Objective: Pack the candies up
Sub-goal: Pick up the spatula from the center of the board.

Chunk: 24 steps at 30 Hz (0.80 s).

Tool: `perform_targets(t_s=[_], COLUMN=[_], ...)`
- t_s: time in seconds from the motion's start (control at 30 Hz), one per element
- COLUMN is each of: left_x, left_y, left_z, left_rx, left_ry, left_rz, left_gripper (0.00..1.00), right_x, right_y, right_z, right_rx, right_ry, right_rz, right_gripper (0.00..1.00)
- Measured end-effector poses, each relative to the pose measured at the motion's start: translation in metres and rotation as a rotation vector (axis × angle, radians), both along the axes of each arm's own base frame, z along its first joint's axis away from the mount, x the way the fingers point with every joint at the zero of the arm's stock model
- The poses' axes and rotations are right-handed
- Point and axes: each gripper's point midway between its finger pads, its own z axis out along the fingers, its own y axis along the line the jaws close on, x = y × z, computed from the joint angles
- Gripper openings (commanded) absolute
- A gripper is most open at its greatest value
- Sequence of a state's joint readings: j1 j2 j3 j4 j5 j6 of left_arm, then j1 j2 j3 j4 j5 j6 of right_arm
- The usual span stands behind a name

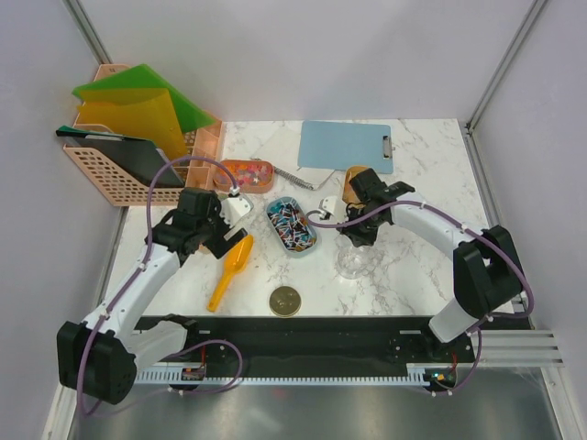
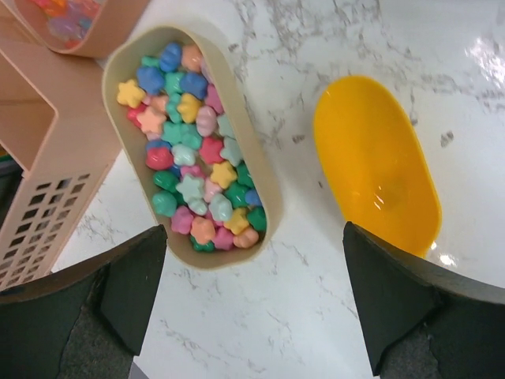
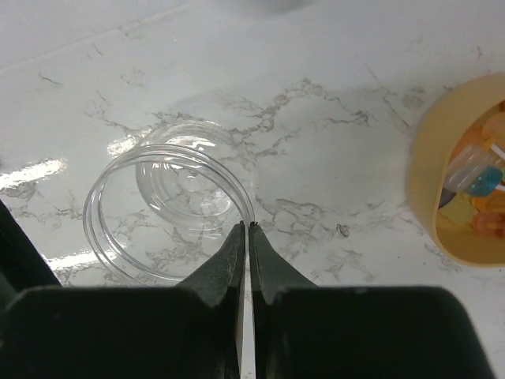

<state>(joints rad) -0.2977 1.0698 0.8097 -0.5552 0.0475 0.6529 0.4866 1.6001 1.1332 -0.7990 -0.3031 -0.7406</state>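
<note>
Pastel star-shaped candies [image 2: 193, 158] fill a beige oval tray [image 2: 268, 197] below the left gripper [image 2: 251, 237], fingers spread wide — the right gripper [image 3: 248, 233] pinches the rim of a clear glass jar [image 3: 185, 185].

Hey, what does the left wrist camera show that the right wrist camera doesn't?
Only the left wrist: the open left gripper, pastel candies in a beige tray, the orange scoop, the peach basket. Only the right wrist: the right gripper shut on a clear jar at its rim, plus a second tray holding mixed candies. Both: the marble table.
</note>
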Motion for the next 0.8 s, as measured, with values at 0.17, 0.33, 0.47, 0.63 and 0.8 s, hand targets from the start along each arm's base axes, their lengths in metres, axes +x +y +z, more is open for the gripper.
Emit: perform_targets(t_s=[0.17,0.33,0.47,0.63,0.8], left_x=[-0.027,-0.060,-0.080,-0.078,-0.048], left_y=[0.006,0.009,0.011,0.007,-0.008], left_z=[-0.013,-0.025,-0.024,-0.031,-0.038], left_rx=[0.036,0.052,0.061,0.064,0.053], left_ry=[0.081,0.194,0.218,0.241,0.359], left_rz=[-0.057,-0.123,-0.178,-0.210,-0.227], left_gripper=[0.97,1.00,1.00,0.95,0.85], right_x=[-0.001,0.005,0.007,0.008,0.013], right_y=[0.019,0.027,0.028,0.029,0.029], right_z=[0.006,0.017,0.023,0.030,0.037], right_rx=[0.009,0.024,0.032,0.041,0.045], right_ry=[0.003,-0.013,-0.022,-0.033,-0.066], right_rz=[0.052,0.058,0.048,0.031,0.020], right_gripper=[0.12,0.45,0.63,0.63,0.63])
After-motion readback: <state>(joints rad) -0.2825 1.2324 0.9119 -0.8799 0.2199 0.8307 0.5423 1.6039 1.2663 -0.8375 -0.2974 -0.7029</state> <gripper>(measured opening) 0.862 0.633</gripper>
